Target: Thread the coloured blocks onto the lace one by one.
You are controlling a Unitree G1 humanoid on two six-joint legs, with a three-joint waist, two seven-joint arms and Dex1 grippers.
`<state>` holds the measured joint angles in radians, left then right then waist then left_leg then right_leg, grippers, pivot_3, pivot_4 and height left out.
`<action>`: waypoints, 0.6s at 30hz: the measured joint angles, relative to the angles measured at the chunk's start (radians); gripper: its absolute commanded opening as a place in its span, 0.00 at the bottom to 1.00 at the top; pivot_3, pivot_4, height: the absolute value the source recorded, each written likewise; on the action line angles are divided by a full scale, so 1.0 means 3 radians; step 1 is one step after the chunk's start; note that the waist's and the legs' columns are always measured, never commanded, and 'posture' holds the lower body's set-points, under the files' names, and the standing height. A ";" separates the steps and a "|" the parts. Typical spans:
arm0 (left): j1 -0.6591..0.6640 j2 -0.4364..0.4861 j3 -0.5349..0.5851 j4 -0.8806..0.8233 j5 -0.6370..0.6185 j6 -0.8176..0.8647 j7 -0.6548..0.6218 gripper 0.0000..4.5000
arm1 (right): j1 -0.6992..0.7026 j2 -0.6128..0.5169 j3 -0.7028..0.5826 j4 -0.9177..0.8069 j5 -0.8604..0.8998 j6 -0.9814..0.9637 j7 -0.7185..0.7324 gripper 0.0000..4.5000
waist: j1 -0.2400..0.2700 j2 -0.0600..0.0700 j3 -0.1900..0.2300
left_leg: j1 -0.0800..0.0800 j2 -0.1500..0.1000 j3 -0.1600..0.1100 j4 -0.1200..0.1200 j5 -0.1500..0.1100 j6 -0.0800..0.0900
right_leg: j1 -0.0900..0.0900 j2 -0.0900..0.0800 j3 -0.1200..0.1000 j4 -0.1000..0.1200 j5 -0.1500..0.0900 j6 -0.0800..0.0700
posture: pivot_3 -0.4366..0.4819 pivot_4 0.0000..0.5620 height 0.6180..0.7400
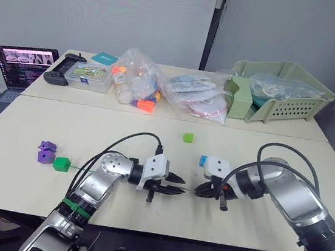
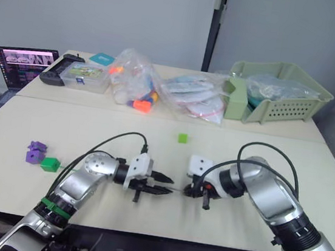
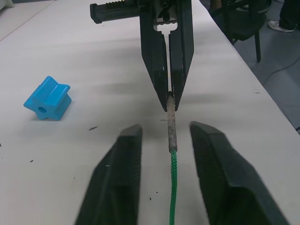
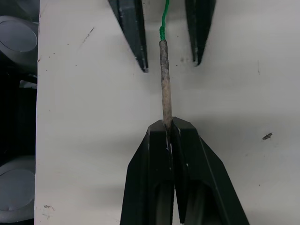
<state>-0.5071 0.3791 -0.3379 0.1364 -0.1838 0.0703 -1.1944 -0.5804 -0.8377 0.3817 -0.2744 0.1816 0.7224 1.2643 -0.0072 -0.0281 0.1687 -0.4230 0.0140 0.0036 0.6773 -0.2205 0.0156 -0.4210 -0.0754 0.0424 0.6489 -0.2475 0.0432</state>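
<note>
Your right gripper (image 4: pixel 169 123) is pinched tight on the stiff pale tip of the lace (image 4: pixel 164 75), fingers closed with no gap between them. Facing it, your left gripper (image 3: pixel 161 140) is partly open, and the tip lies between its two fingers without either one touching it. The two grippers meet nose to nose near the front edge of the table (image 1: pixel 27 120).

From that pinch the tip runs straight back along the table toward your left gripper, so its long axis lies flat, roughly along the line between the two grippers. Its free end is buried in the right fingers, and the green cord trails away behind it under your left arm toward the dark green block (image 1: pixel 60 164).

As far as the task goes, you have the dark green block and the purple ones threaded at the far end of the lace. The blue block (image 3: pixel 47 98) sits loose just beside your right gripper. The light green block (image 1: pixel 188 138) lies further back in the middle of the table, and the purple blocks (image 1: pixel 46 151) rest next to the dark green one, well off to your left. Judging by that, only the blue and light green blocks are left to do.
</note>
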 measured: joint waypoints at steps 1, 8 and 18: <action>0.0000 -0.0001 -0.0010 0.0000 0.0006 0.0000 -0.0005 0.05 | 0.0000 0.0000 0.0000 0.0000 0.0000 0.0000 0.0000 0.00 | 0.0000 0.0000 0.0000 | 0.0000 0.0000 0.0000 0.0000 0.0000 0.0000 | 0.0000 0.0000 0.0000 0.0000 0.0000 0.0000 | 0.48 0.27 1.00; -0.0006 -0.0020 -0.0023 0.0025 0.0010 0.0001 -0.0013 0.01 | 0.0000 -0.0008 0.0000 0.0000 -0.0002 0.0018 -0.0003 0.00 | 0.0003 0.0000 0.0000 | 0.0000 0.0000 0.0000 0.0000 0.0000 0.0000 | 0.0000 0.0000 0.0000 0.0000 0.0000 0.0000 | 0.48 0.27 1.00; -0.0036 -0.0049 -0.0023 0.0094 0.0011 0.0000 -0.0019 0.00 | 0.0000 -0.0024 -0.0043 -0.0041 0.0115 0.0159 -0.0028 0.29 | 0.0003 0.0000 0.0000 | 0.0000 0.0000 -0.0001 0.0000 0.0000 0.0000 | 0.0000 0.0000 0.0000 0.0000 0.0000 0.0000 | 0.48 0.27 1.00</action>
<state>-0.5179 0.3643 -0.3448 0.1647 -0.1807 0.0704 -1.2003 -0.5804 -0.8447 0.3689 -0.2868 0.2159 0.7701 1.2560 -0.0062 -0.0281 0.1687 -0.4230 0.0140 0.0035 0.6773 -0.2205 0.0156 -0.4210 -0.0755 0.0424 0.6489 -0.2475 0.0432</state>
